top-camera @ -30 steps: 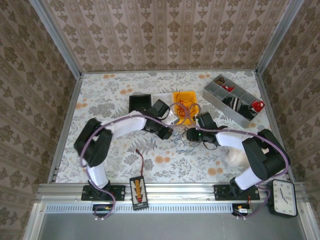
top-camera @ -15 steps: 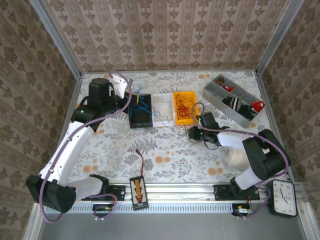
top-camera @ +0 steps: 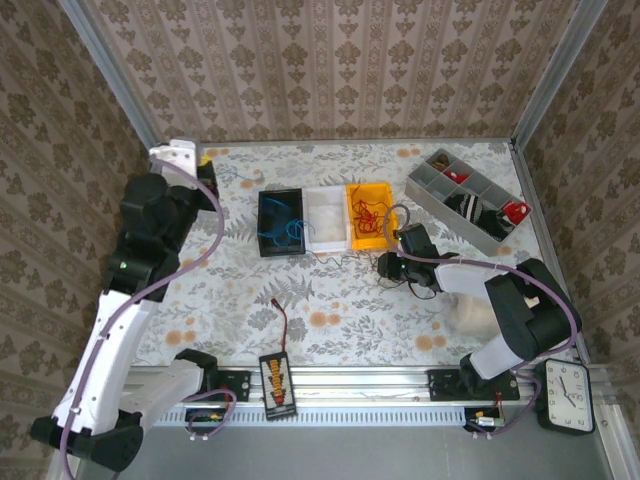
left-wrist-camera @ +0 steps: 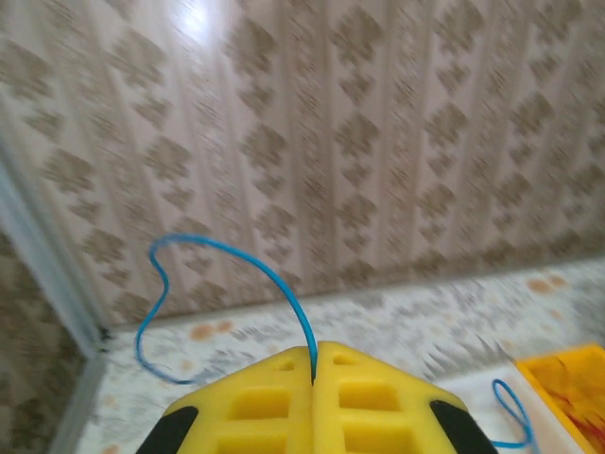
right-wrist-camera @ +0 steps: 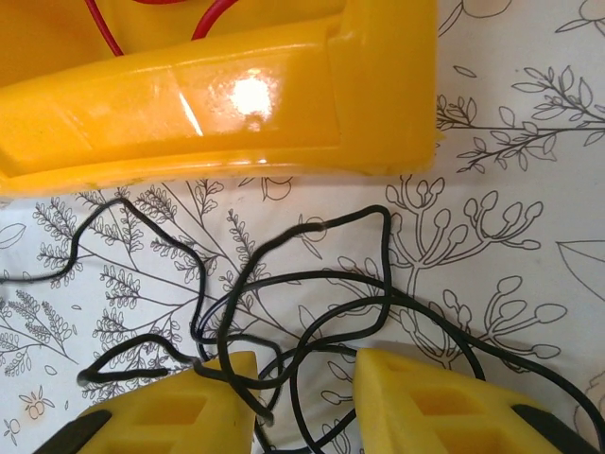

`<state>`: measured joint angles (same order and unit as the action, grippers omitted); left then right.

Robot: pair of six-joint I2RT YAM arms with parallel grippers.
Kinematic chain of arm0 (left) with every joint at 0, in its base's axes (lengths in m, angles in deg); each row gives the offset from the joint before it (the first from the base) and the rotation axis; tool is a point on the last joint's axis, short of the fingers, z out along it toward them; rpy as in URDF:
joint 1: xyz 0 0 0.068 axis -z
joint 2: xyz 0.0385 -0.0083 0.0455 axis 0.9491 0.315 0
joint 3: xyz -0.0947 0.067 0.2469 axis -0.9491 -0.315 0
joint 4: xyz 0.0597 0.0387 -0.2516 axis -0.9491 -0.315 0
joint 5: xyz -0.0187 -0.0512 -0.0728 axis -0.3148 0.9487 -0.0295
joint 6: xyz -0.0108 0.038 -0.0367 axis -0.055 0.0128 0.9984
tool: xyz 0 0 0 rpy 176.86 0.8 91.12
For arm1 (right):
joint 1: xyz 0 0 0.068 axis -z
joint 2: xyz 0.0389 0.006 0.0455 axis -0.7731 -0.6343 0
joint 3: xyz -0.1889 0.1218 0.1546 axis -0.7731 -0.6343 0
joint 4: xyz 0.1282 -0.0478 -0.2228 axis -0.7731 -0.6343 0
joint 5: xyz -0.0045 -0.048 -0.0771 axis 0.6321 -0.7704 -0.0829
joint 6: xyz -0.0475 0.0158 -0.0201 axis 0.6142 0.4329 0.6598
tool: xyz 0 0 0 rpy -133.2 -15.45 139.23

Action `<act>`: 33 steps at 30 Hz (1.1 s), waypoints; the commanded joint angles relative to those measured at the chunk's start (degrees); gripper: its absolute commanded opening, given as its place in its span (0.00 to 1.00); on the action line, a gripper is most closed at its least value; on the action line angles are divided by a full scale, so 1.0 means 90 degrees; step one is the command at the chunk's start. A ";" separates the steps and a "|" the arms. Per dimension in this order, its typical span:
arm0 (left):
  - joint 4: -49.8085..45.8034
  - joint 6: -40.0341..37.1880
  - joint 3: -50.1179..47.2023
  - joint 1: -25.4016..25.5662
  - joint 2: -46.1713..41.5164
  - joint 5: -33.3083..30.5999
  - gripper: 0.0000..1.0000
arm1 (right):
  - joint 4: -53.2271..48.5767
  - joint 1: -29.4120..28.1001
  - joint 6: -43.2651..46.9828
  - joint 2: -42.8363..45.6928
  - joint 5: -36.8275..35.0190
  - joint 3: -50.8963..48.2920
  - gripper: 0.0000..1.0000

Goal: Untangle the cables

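Observation:
My left gripper [top-camera: 206, 163] is raised at the far left back of the table. In the left wrist view its gripper [left-wrist-camera: 313, 352] is shut on a thin blue cable [left-wrist-camera: 246, 260] that arcs up out of the fingertips. More blue cable [top-camera: 285, 228] lies in the black bin [top-camera: 263, 215]. Red cable [top-camera: 366, 215] lies in the yellow bin [top-camera: 351, 240]. My right gripper [top-camera: 385, 268] sits low just in front of that bin, open. Loose loops of black cable [right-wrist-camera: 312, 227] lie on the table between and across its fingers [right-wrist-camera: 213, 397], and its gripper [right-wrist-camera: 302, 364] grips none of them.
A white bin [top-camera: 328, 222] stands between the black and yellow ones. A grey compartment tray [top-camera: 425, 185] holding small parts sits at the back right. A black-and-orange connector box [top-camera: 277, 383] with its lead lies at the near edge, and a clock [top-camera: 568, 395] stands at the near right.
My left arm has swung from the table's middle out to the far left back and risen, with the blue cable in its jaws. Blue cable now lies in the black bin. The right gripper has barely moved.

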<state>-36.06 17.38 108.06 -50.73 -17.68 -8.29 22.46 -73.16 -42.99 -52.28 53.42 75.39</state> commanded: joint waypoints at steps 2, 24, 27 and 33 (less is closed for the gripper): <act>0.0748 -0.0390 0.0231 -0.0061 -0.0172 -0.1474 0.00 | -0.0548 0.0110 -0.0060 -0.0257 -0.0425 -0.0120 0.35; 0.0645 0.1168 0.1135 0.0162 0.1826 0.1287 0.00 | -0.0579 0.0130 -0.0001 -0.0229 -0.0293 -0.0120 0.35; 0.0893 0.1166 0.1184 0.0384 0.2209 0.1387 0.00 | -0.0591 0.0130 -0.0001 -0.0229 -0.0306 -0.0119 0.35; 0.1586 0.1202 0.1222 0.0685 0.2812 0.1319 0.00 | -0.0593 0.0129 -0.0011 -0.0190 -0.0318 -0.0139 0.35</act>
<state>-27.54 26.75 116.89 -45.71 6.47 2.99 22.48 -73.02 -42.97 -52.39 53.42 75.46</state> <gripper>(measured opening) 0.051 0.352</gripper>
